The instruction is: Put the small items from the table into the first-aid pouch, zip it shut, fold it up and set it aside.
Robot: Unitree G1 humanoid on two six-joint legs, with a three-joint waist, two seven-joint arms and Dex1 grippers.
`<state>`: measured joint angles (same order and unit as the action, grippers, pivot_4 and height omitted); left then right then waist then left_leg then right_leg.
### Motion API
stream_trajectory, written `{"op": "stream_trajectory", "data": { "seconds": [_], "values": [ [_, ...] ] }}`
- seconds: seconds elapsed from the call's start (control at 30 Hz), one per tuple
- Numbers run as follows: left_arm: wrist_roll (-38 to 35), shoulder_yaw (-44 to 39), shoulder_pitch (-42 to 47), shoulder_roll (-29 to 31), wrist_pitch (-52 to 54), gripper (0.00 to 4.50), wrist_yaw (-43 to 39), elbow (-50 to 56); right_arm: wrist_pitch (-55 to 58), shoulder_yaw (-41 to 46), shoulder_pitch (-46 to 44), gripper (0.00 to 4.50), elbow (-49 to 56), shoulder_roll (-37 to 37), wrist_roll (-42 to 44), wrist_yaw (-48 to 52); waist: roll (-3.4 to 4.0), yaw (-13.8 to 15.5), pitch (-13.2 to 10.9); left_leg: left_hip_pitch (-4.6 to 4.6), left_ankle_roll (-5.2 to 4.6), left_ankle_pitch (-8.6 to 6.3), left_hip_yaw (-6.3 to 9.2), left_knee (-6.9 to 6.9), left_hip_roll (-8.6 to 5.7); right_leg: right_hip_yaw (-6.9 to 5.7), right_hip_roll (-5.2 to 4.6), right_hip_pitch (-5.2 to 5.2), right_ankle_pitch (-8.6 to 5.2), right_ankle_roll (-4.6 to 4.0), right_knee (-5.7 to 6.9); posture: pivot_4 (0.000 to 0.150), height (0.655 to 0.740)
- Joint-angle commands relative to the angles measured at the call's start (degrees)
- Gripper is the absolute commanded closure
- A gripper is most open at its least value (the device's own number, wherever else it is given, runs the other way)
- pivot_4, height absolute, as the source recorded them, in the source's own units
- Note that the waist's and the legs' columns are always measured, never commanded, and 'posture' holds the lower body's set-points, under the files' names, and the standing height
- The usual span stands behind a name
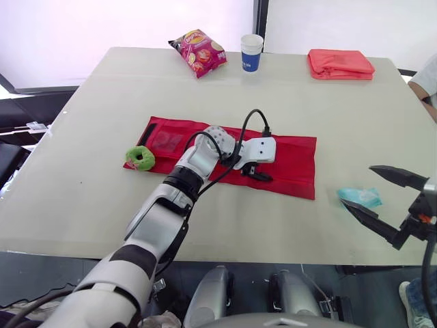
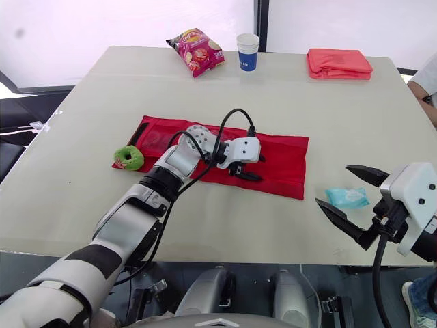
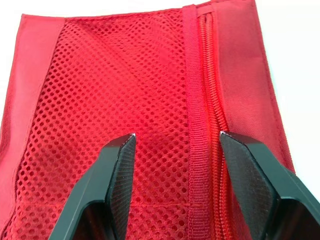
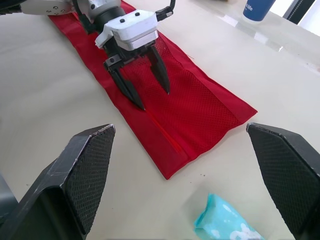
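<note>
A red first-aid pouch (image 1: 290, 160) lies unfolded flat across the middle of the table. My left gripper (image 1: 257, 172) hovers open just over its mesh pocket (image 3: 115, 80), fingertips either side of the red zipper band (image 3: 195, 100), holding nothing. A green ring-shaped item (image 1: 141, 158) rests at the pouch's left end, partly on it. A teal packet (image 2: 347, 197) lies on the table right of the pouch. My right gripper (image 2: 333, 184) stands wide open near the front right edge, just in front of the packet, with nothing in it.
At the table's far edge sit a chip bag (image 1: 199, 51), a blue-and-white paper cup (image 1: 251, 52) and a folded red cloth (image 1: 340, 64). A person's sleeve (image 1: 427, 78) shows at the right edge. The bare table (image 1: 82, 178) surrounds the pouch.
</note>
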<state>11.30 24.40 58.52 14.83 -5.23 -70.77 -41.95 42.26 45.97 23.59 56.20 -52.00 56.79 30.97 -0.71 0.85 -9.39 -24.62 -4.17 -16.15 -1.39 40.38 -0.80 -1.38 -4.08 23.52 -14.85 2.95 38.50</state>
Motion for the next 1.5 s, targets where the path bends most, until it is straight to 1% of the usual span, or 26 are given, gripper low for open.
{"op": "stream_trajectory", "data": {
  "seconds": [0.03, 0.27, 0.4, 0.47, 0.5, 0.53, 0.6, 0.63, 0.7, 0.83, 0.93, 1.1, 1.17, 1.23, 1.3, 1.37, 1.5],
  "values": [
    [1.47, 1.30, 0.35, -0.01, -1.57, 1.64, 0.50, -0.54, -0.58, 1.51, 0.17, 0.00, 0.59, -0.46, 0.37, 0.44, 0.00, 0.00, 0.00, 0.00, 0.00, 0.00, 0.00, 0.00, 0.00, 0.00, 0.00, 0.00, 0.00, 0.00, 0.00, 0.150, 0.7395],
    [7.61, 4.29, 2.38, -0.03, -7.32, 1.64, 8.01, -6.34, -0.57, 1.30, -0.09, 0.00, 0.32, -0.92, 0.35, 0.75, -0.01, 0.01, 0.02, 0.03, -0.01, 0.00, 0.00, 0.00, 0.00, 0.01, 0.00, -0.02, 0.00, 0.00, 0.00, 0.150, 0.7395],
    [8.52, 5.02, 2.89, -0.18, -9.38, 1.64, 9.46, -8.30, -0.58, 1.11, -0.25, 0.00, 0.33, -1.03, 0.45, 0.73, -0.03, 0.02, 0.06, 0.10, -0.01, -0.01, 0.00, 0.00, 0.00, 0.00, 0.00, -0.08, 0.00, 0.00, 0.01, 0.150, 0.7395],
    [7.51, 4.74, 2.63, -0.67, -8.89, 2.14, 8.25, -8.76, -0.56, 0.97, -0.34, 0.00, 0.34, -1.04, 0.48, 0.66, -0.04, 0.01, 0.11, 0.13, -0.01, -0.01, 0.00, 0.00, 0.00, 0.01, 0.00, -0.10, 0.00, 0.00, 0.01, 0.150, 0.7395],
    [6.91, 4.50, 2.43, -0.95, -8.27, 2.28, 7.47, -8.85, -0.56, 0.83, -0.39, 0.00, 0.34, -1.05, 0.47, 0.62, -0.04, 0.01, 0.12, 0.13, -0.02, -0.01, 0.00, 0.00, 0.00, 0.01, 0.00, -0.10, 0.00, 0.00, 0.01, 0.150, 0.7395],
    [6.26, 4.16, 2.26, -1.25, -7.47, 2.69, 6.64, -8.93, -0.56, 0.65, -0.46, 0.00, 0.35, -1.05, 0.45, 0.55, -0.04, 0.01, 0.12, 0.13, -0.01, -0.01, 0.00, 0.00, 0.00, 0.00, 0.00, -0.11, 0.00, 0.00, 0.01, 0.150, 0.7395],
    [2.12, 1.46, 1.79, -2.84, -1.81, 3.52, 3.13, -8.06, -0.50, 0.36, -0.59, 0.00, 0.41, -1.07, 0.52, 0.37, -0.05, 0.05, 0.13, 0.13, -0.01, -0.01, 0.00, 0.00, 0.00, 0.00, 0.00, -0.11, 0.00, 0.00, 0.00, 0.150, 0.7395],
    [0.18, 0.08, 1.75, -3.51, 1.27, 4.17, 1.68, -7.41, -0.46, 0.24, -0.64, 0.00, 0.47, -1.05, 0.54, 0.27, -0.05, 0.05, 0.13, 0.11, -0.01, -0.01, 0.00, 0.00, 0.00, -0.01, 0.00, -0.11, 0.00, 0.00, 0.00, 0.150, 0.7395],
    [-2.71, -2.29, 2.13, -4.27, 6.61, 4.43, -0.23, -6.37, -0.35, 0.09, -0.62, 0.00, 0.59, -0.94, 0.61, 0.02, -0.05, 0.05, 0.13, 0.08, -0.02, -0.01, 0.02, 0.01, 0.00, -0.05, 0.00, -0.10, 0.00, 0.00, -0.01, 0.150, 0.7395],
    [-7.12, -6.30, 3.24, -4.86, 16.48, 4.43, -2.38, -4.26, 0.09, -0.48, 0.11, 0.00, 1.19, -0.35, 0.77, -1.16, -0.05, -0.02, 0.12, 0.04, -0.01, -0.01, 0.03, 0.01, 0.00, -0.06, 0.00, -0.08, 0.00, 0.00, -0.01, 0.150, 0.7395],
    [-9.08, -7.69, 3.49, -5.17, 21.63, 4.43, -2.75, -2.51, 0.93, -1.28, 0.98, 0.00, 1.40, -0.33, -0.42, -2.57, -0.05, -0.01, 0.12, 0.02, -0.01, -0.01, 0.04, 0.01, 0.00, -0.06, 0.00, -0.06, 0.00, 0.00, -0.02, 0.150, 0.7395],
    [-11.79, -9.61, 3.88, -6.12, 28.21, 4.43, -1.80, -0.83, 2.71, -3.13, 2.08, 0.00, 1.48, -1.24, -4.31, -4.21, -0.05, 0.02, 0.12, 0.01, -0.01, -0.01, 0.04, 0.01, 0.00, -0.06, -0.01, -0.06, 0.00, 0.00, -0.02, 0.150, 0.7395],
    [-11.84, -9.62, 3.69, -6.29, 28.56, 4.43, -1.10, -0.52, 3.21, -4.31, 2.35, 0.00, 1.36, -3.17, -8.62, -3.99, -0.05, -0.01, 0.12, 0.01, -0.01, -0.01, 0.04, 0.01, 0.00, -0.05, -0.01, -0.06, 0.00, 0.00, -0.02, 0.150, 0.7395],
    [-12.04, -9.62, 3.22, -6.47, 28.90, 4.43, -0.58, 0.08, 3.46, -6.57, 2.56, 0.00, 1.30, -6.08, -13.87, -3.73, -0.05, -0.02, 0.12, 0.02, -0.01, -0.01, 0.03, 0.01, 0.00, -0.04, 0.00, -0.06, 0.00, 0.00, -0.02, 0.150, 0.7395],
    [-12.19, -9.46, 2.80, -6.77, 29.28, 4.43, -0.13, 0.83, 3.67, -9.09, 2.59, 0.00, 0.70, -8.53, -17.10, -2.47, -0.05, -0.01, 0.12, 0.02, -0.01, 0.00, 0.04, 0.01, 0.00, -0.04, 0.01, -0.05, 0.00, 0.00, -0.02, 0.150, 0.7395],
    [-12.12, -9.10, 2.25, -7.73, 29.22, 4.43, 1.06, 1.39, 3.95, -13.65, 2.24, 0.00, -1.38, -12.29, -20.81, -0.58, -0.05, -0.01, 0.12, 0.00, -0.01, 0.00, 0.03, 0.01, 0.00, -0.04, 0.00, -0.04, 0.00, 0.00, -0.03, 0.150, 0.7395],
    [-11.82, -8.63, 1.64, -9.40, 28.35, 4.43, 3.12, 1.50, 4.17, -24.59, -3.89, 0.00, -6.71, -17.83, -26.15, 0.51, -0.06, 0.05, 0.11, 0.00, -0.01, 0.00, 0.03, 0.02, 0.00, -0.03, -0.01, -0.04, 0.00, 0.00, -0.05, 0.150, 0.7395]
  ]
}}
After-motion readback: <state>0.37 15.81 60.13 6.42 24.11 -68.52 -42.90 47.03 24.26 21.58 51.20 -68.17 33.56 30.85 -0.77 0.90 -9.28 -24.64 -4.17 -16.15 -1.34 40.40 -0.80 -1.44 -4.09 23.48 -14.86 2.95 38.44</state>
